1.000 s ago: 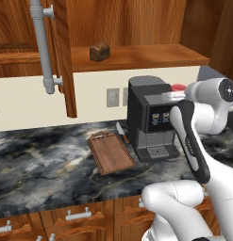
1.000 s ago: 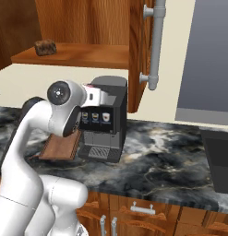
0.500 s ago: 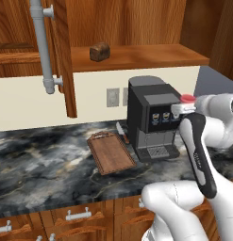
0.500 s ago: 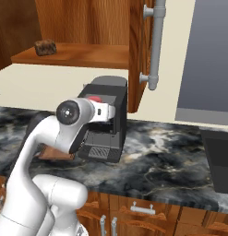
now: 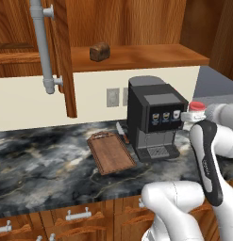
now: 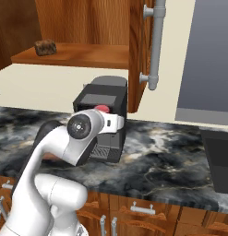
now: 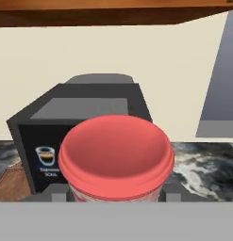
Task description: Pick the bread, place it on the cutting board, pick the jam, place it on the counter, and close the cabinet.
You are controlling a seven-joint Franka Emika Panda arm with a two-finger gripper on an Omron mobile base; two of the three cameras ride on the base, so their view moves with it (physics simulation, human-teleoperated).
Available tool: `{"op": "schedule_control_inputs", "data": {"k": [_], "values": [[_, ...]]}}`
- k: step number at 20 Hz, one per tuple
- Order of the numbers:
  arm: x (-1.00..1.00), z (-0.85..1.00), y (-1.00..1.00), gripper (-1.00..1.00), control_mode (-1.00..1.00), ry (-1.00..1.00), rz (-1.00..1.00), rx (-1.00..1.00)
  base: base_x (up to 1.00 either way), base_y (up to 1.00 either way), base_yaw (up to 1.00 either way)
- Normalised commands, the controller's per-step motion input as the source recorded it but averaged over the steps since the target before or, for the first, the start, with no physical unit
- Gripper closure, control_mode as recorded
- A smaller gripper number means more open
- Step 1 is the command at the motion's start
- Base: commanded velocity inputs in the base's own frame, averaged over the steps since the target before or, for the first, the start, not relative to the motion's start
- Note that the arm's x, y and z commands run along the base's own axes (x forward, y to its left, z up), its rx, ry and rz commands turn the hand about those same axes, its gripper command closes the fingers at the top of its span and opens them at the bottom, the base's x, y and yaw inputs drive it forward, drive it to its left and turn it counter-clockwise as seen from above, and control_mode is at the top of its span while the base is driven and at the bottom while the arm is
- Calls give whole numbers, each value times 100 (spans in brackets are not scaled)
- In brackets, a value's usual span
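My gripper point(image 5: 192, 116) is shut on the jam point(image 5: 197, 106), a small red jar held in the air just right of the coffee machine's front. From the right base view the jam point(image 6: 102, 109) shows as a red cap above the hand point(image 6: 111, 122). In the hand view, the jam point(image 7: 116, 155) sits close between the finger tips. The bread point(image 5: 99, 52) rests on the wooden shelf; it is the dark chunk point(image 6: 45, 47) at the shelf's left. The cutting board point(image 5: 111, 153) lies flat on the counter point(image 5: 42, 164). The cabinet door point(image 5: 61, 56) stands open.
A black coffee machine point(image 5: 155, 117) stands on the counter right beside the cutting board and directly behind the held jar. The open door's long grey handle point(image 5: 42, 42) hangs over the counter's left. Bare marble counter point(image 6: 166, 156) stretches right of the machine; drawers point(image 5: 80, 216) run below.
The arm has swung to the right and slightly down with the jam in its grip, from in front of the coffee machine's top to its right side.
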Motion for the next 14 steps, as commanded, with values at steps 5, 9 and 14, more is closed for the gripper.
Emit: {"op": "schedule_control_inputs", "data": {"k": [5, 9, 14], "values": [[0, -21, -36, 100, -100, 5, 0, 0, 0, 0, 0], [0, -27, -43, 100, -100, 5, 0, 0, 0, 0, 0], [0, -33, -47, 100, -100, 5, 0, 0, 0, 0, 0]]}}
